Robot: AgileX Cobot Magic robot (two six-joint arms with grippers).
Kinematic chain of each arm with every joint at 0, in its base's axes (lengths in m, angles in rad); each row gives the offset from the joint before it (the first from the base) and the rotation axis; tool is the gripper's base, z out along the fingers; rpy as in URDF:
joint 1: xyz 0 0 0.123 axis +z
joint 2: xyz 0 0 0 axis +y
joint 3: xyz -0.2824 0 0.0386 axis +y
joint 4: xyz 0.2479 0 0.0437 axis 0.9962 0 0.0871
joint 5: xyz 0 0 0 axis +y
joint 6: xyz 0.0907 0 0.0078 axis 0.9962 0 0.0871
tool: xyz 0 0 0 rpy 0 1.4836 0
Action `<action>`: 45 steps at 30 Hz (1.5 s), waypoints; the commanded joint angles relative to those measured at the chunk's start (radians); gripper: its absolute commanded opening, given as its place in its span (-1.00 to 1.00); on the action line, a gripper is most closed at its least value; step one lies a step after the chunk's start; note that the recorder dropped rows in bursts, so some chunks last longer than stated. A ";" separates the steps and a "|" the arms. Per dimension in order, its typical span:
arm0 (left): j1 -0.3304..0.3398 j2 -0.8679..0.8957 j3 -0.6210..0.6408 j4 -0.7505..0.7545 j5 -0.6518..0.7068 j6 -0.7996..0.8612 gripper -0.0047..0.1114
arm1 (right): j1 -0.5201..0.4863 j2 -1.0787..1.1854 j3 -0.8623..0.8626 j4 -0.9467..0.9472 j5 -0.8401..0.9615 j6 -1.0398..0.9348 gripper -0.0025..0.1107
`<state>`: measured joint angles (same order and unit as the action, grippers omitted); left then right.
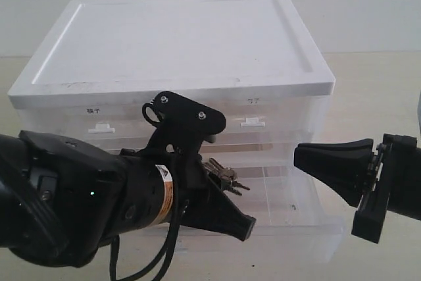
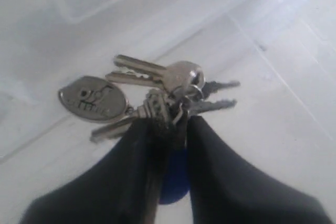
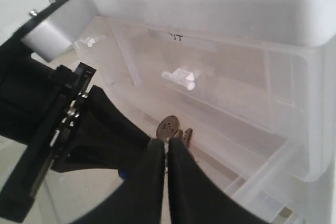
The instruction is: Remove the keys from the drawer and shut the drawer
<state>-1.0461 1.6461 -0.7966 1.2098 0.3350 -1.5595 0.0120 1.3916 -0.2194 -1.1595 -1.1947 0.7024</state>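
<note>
Left arm (image 1: 72,202): bulky black, nearest to the exterior view, reaching from the lower left into the open drawer.
Left pincer (image 2: 170,123): still slightly open, closing on the keys, with black fingers (image 2: 131,171) at the bunch near its ring.
Keys (image 2: 178,77): small bunch of silver metal keys inside the pulled-out drawer, at the left fingertips, blades fanned out past them; lifted or resting on the drawer floor, cannot tell.
Tags: round blue tag (image 2: 176,184) showing between the two left fingers; oval grey metal tag (image 2: 94,98) lying flat just beside the keys.
Drawer (image 1: 296,225): clear plastic, lowest in the chest, drawn well out toward the front.
Right pincer (image 1: 297,157): clenched on nothing, black tips nearly touching, held over the drawer's right part, aimed toward the keys but apart from them.
Chest (image 1: 177,37): translucent plastic drawer chest with a flat white top, behind both arms.
Upper drawers: pushed in, each with a small white handle (image 1: 252,122); black marks above the handles too small to read.
Tabletop (image 1: 375,77): pale beige, beneath the chest.
Wall (image 1: 362,4): plain white, farthest back.
</note>
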 commanded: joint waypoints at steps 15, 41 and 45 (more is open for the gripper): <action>-0.116 -0.112 0.007 0.025 0.019 0.082 -0.44 | -0.003 0.002 -0.001 -0.002 -0.011 -0.002 -0.96; -0.044 0.023 0.005 0.292 0.091 -0.479 0.42 | -0.003 0.002 -0.001 -0.002 -0.008 0.004 -0.96; -0.044 0.077 0.005 0.348 0.065 -0.482 0.42 | -0.003 0.002 -0.001 -0.002 -0.008 0.006 -0.96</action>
<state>-1.0894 1.6980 -0.7956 1.5261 0.4265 -2.0328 0.0120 1.3916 -0.2194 -1.1655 -1.1956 0.7083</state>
